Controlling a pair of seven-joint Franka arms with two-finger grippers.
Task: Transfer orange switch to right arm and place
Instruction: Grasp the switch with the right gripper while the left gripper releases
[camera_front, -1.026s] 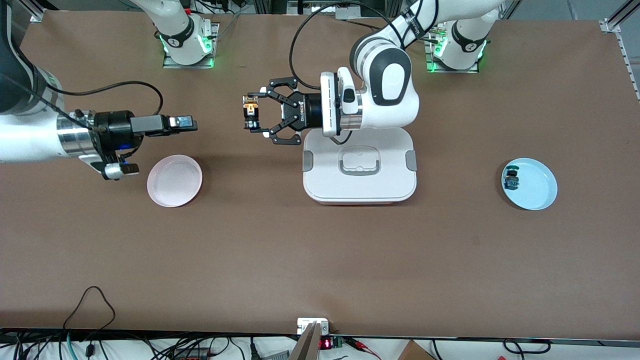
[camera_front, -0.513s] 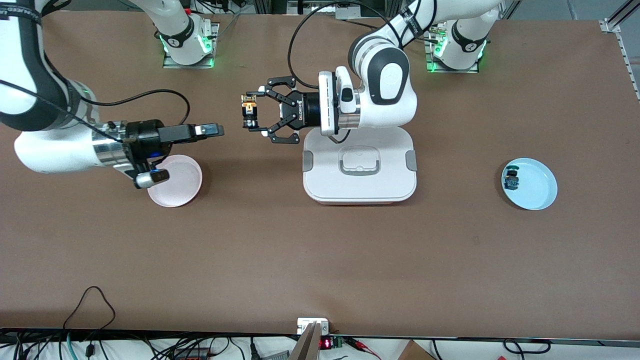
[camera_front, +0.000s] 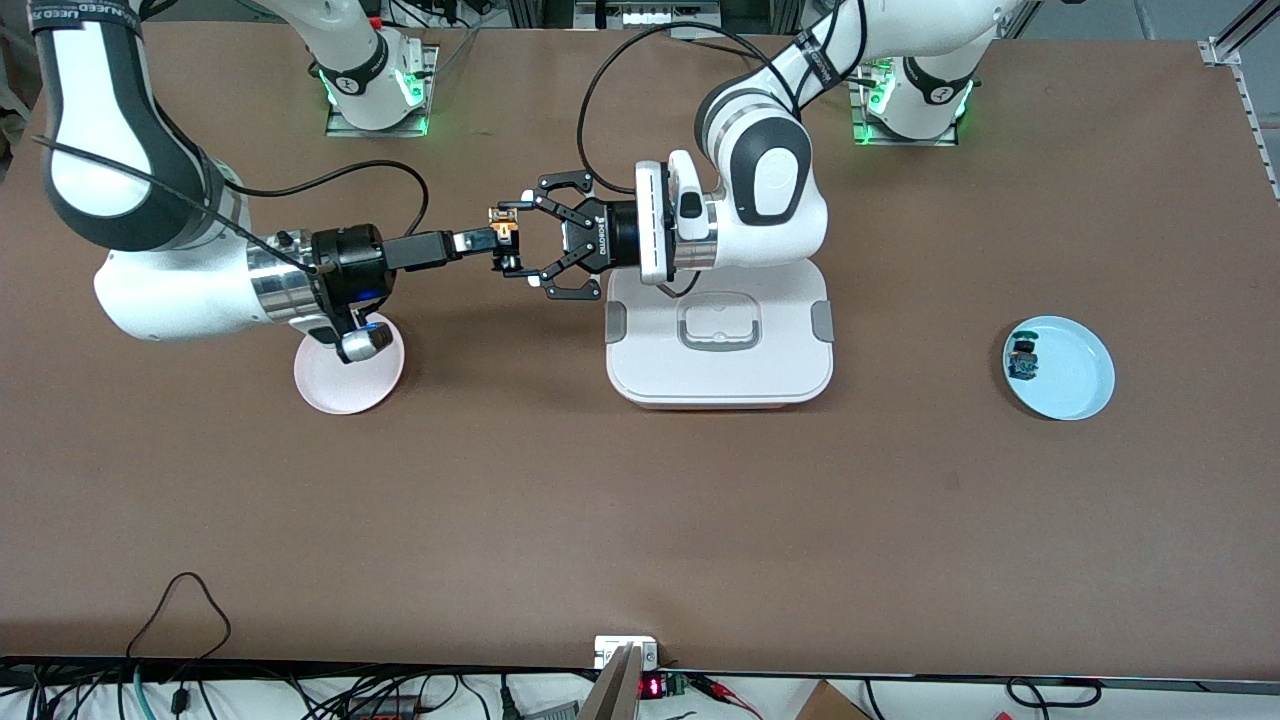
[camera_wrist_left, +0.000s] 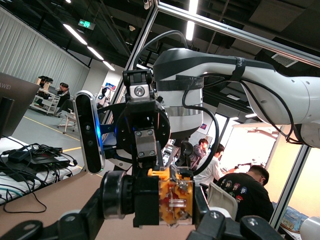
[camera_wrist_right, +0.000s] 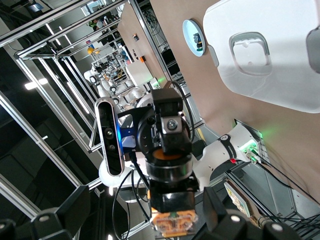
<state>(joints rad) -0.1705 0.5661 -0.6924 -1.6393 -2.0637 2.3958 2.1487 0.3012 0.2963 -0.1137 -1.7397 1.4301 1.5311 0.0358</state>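
Observation:
The orange switch (camera_front: 500, 229) hangs in the air over the bare table, between the pink plate and the white box. My left gripper (camera_front: 510, 243), the black linkage claw, is shut on it. In the left wrist view the orange switch (camera_wrist_left: 172, 202) fills the space between the left gripper (camera_wrist_left: 150, 220) claws, black body to one side, orange terminal block to the other. The right arm (camera_front: 180, 285) reaches in from its end of the table. My right gripper (camera_front: 478, 240) is open, with its slim fingertips at the switch. In the right wrist view the orange switch (camera_wrist_right: 174, 222) lies between the right gripper (camera_wrist_right: 149, 225) fingers with gaps on both sides.
A pink plate (camera_front: 340, 392) lies under the right wrist. A white lidded box (camera_front: 718, 375) stands under the left forearm. Toward the left arm's end, a light blue plate (camera_front: 1075, 375) holds a small green-blue switch (camera_front: 1022, 358). Cables trail from both wrists.
The right arm has swung in from its end of the table, and its open fingers have come up to the switch. The left gripper has kept hold of the switch and barely shifted.

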